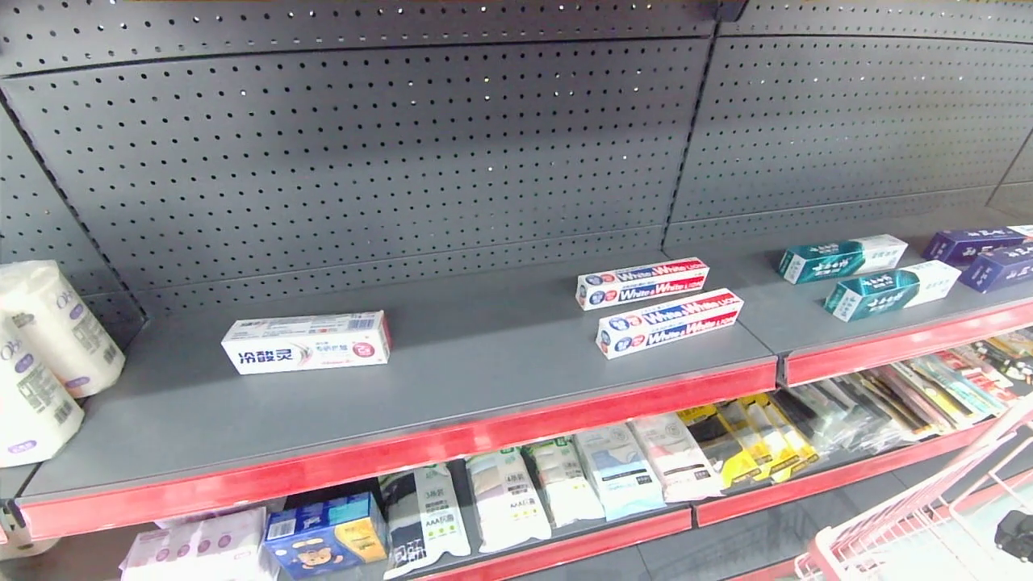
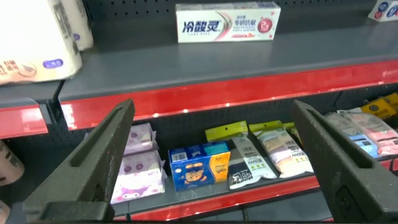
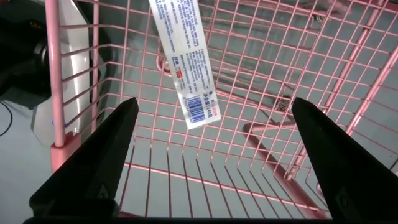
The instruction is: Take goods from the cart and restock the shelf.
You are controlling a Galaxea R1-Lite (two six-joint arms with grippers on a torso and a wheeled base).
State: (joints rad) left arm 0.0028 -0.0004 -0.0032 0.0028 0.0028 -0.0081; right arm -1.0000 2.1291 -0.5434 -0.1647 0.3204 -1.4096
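Note:
A white toothpaste box (image 1: pixel 305 342) lies on the grey shelf (image 1: pixel 484 363), with two red-and-white boxes (image 1: pixel 668 323) to its right. In the left wrist view my left gripper (image 2: pixel 214 186) is open and empty, facing the shelf's red front edge below that same white box (image 2: pixel 227 23). My right gripper (image 3: pixel 211 180) is open above the pink wire cart (image 3: pixel 261 143). A long white toothpaste box (image 3: pixel 185 59) lies on the cart's floor beyond the fingers, untouched. The cart's corner (image 1: pixel 920 516) appears at the lower right of the head view.
Teal boxes (image 1: pixel 892 290) and purple boxes (image 1: pixel 972 244) lie on the right shelf section. Paper rolls (image 1: pixel 48 339) stand at the far left. The lower shelf (image 1: pixel 565 549) holds several packets and a blue box (image 2: pixel 199 165). Bare shelf lies between the white and red-and-white boxes.

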